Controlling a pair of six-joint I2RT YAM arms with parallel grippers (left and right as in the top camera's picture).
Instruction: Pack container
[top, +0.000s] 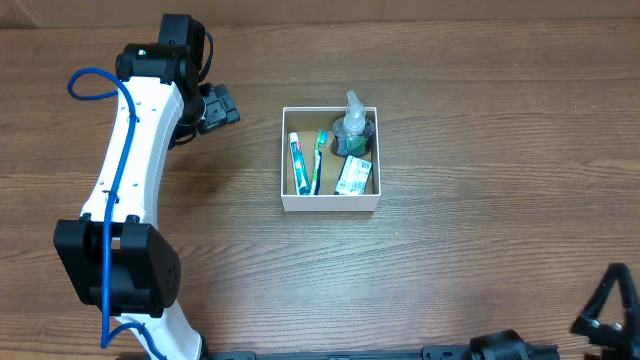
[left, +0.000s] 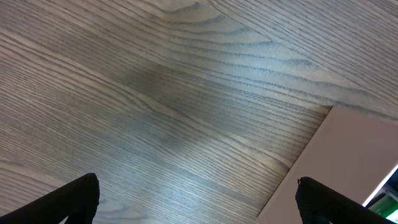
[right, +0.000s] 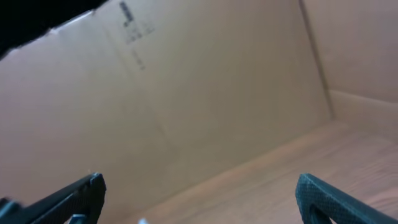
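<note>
The container, a small square white box with a brown inside, sits at the table's middle. It holds a toothpaste tube, a green toothbrush, a clear pump bottle and a green-and-white packet. My left gripper is open and empty, left of the box and apart from it. In the left wrist view its fingers frame bare wood, with the box's white wall at the right. My right gripper is at the front right corner, open and empty.
The table is dark wood. The right wrist view shows a plain brown cardboard surface in front of the fingers. The left arm stretches along the table's left side.
</note>
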